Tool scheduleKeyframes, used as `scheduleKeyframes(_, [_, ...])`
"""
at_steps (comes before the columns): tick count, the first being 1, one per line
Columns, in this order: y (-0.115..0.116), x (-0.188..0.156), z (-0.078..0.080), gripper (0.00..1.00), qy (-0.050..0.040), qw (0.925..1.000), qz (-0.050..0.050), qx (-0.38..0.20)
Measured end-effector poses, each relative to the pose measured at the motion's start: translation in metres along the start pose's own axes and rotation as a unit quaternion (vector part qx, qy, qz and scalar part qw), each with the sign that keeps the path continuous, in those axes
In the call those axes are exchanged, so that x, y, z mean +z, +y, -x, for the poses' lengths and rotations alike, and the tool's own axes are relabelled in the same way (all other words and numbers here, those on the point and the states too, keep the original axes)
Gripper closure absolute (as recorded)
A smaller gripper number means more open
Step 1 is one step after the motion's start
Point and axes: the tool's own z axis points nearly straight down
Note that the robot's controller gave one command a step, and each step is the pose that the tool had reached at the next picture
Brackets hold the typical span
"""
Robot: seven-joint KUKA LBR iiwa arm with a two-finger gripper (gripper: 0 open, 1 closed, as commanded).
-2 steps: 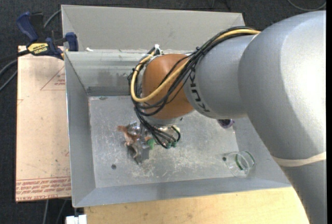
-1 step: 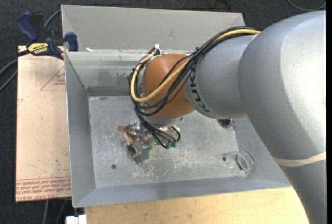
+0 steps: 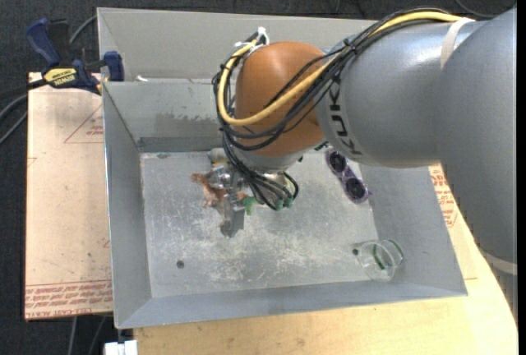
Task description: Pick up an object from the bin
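Observation:
My gripper [image 3: 232, 222] hangs below the orange wrist cover, low over the bin floor a little left of the middle. Right beside it on the left lies a small reddish-brown, thin, wiry thing [image 3: 206, 183], touching or nearly touching the gripper's body. Whether anything is held cannot be seen. A purple pair of glasses [image 3: 347, 175] lies to the right, near the bin's right wall. A clear glass-like thing [image 3: 380, 255] rests in the near right corner.
The big grey arm and its cables reach in from the right and cover the bin's back right part. Bare scuffed floor stretches along the front and left of the bin.

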Motion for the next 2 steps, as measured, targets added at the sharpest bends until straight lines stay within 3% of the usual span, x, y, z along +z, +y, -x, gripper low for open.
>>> scheduleKeyframes(1, [0.0, 0.0, 0.0, 1.0, 0.0, 1.0, 0.0, 0.0])
scheduleKeyframes(2, [0.027, -0.128, 0.01, 1.0, -0.0011, 0.9999, 0.0, -0.01])
